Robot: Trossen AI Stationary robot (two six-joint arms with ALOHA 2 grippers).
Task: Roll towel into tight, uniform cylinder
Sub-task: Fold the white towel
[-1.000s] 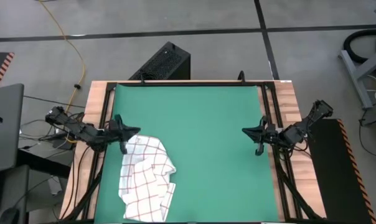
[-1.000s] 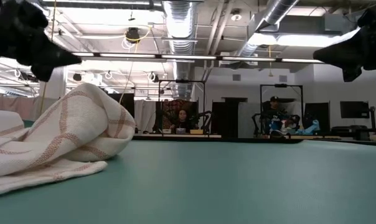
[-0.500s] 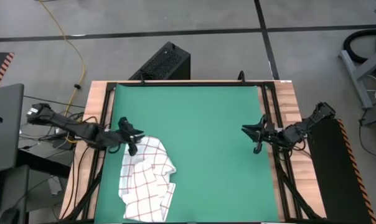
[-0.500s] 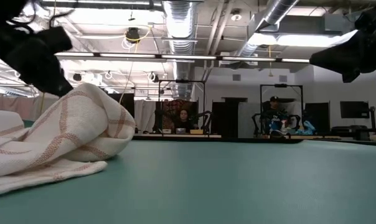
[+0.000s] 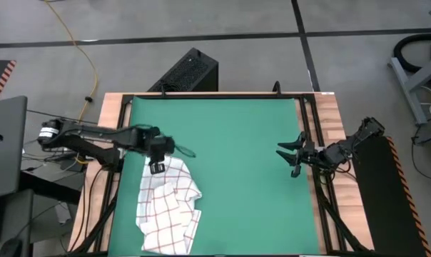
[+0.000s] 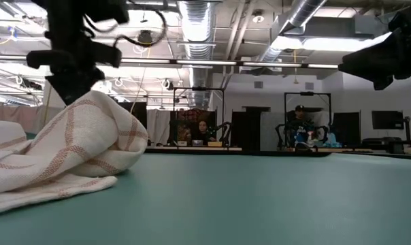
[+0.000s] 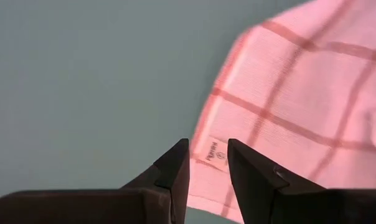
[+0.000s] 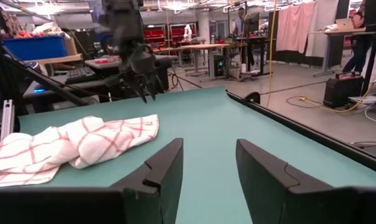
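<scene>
The towel [image 5: 168, 203] lies crumpled on the green mat's [image 5: 237, 143] left side, and the left gripper [image 5: 157, 166] — fingers slightly spread above its far corner — should pinch that hem squarely; the right gripper [image 5: 295, 158] waits spread at the mat's right edge.

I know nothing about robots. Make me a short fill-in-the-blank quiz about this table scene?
1. The towel lies crumpled on a mat coloured ____.
2. The ____ tool hangs over the towel's corner.
3. The right tool has its fingers ____.

Missing words: green; left; open
</scene>
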